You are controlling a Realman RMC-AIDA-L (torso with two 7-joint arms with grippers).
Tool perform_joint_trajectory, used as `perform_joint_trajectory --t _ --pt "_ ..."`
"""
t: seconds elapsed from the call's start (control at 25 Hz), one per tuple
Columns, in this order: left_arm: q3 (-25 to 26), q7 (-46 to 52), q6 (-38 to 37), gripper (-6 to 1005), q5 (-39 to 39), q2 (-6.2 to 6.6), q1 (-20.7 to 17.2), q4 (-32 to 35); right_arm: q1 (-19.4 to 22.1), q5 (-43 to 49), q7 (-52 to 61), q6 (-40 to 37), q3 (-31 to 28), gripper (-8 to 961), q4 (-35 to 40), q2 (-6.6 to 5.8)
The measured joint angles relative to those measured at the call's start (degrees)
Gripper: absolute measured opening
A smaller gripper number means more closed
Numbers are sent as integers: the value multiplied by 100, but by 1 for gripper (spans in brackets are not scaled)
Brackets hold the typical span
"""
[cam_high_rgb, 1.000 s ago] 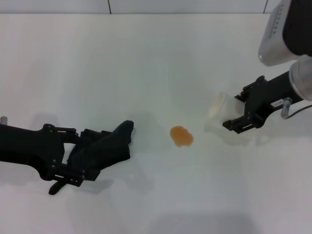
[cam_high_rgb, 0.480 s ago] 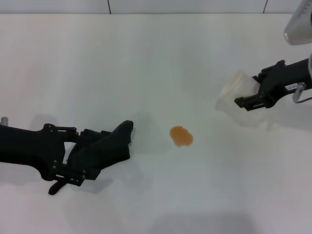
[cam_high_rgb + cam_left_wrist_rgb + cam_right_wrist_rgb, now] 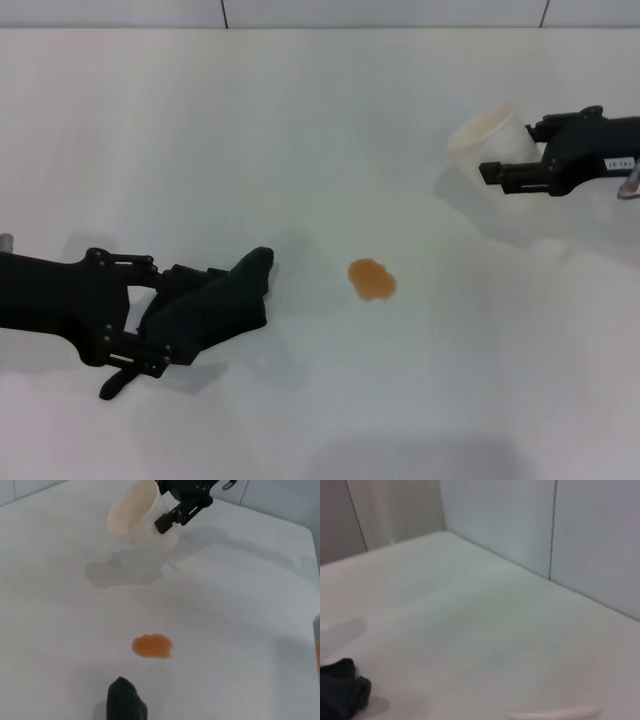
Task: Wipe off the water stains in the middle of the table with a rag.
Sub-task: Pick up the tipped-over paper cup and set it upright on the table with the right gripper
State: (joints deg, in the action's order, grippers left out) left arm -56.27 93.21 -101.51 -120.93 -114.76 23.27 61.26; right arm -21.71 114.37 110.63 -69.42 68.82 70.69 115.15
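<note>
The water stains (image 3: 372, 279) lie near the middle of the table (image 3: 300, 130). The rag (image 3: 215, 300) sits to their left, toward the left edge. The cup (image 3: 490, 145) is near the right edge, farther back.

rag (image 3: 215, 305): near end hidden under left jaws | right arm: cut by frame edge

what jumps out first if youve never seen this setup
The small orange-brown stain in the middle of the white table draws the eye first. To its left the left gripper is open over a black rag on the table; far right, the right gripper holds a pale cup.
</note>
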Motion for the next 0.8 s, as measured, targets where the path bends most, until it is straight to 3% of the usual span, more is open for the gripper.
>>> perform_joint_trajectory --t 0.4,0.8 --pt "3 -146 -1 881 -52 7 10 0 -50 -1690 -2149 436 -277 650 -1899 -2" --pt "-18 -213 -1 881 -146 -23 11 0 -43 -2912 -3733 548 -423 652 -3141 -1"
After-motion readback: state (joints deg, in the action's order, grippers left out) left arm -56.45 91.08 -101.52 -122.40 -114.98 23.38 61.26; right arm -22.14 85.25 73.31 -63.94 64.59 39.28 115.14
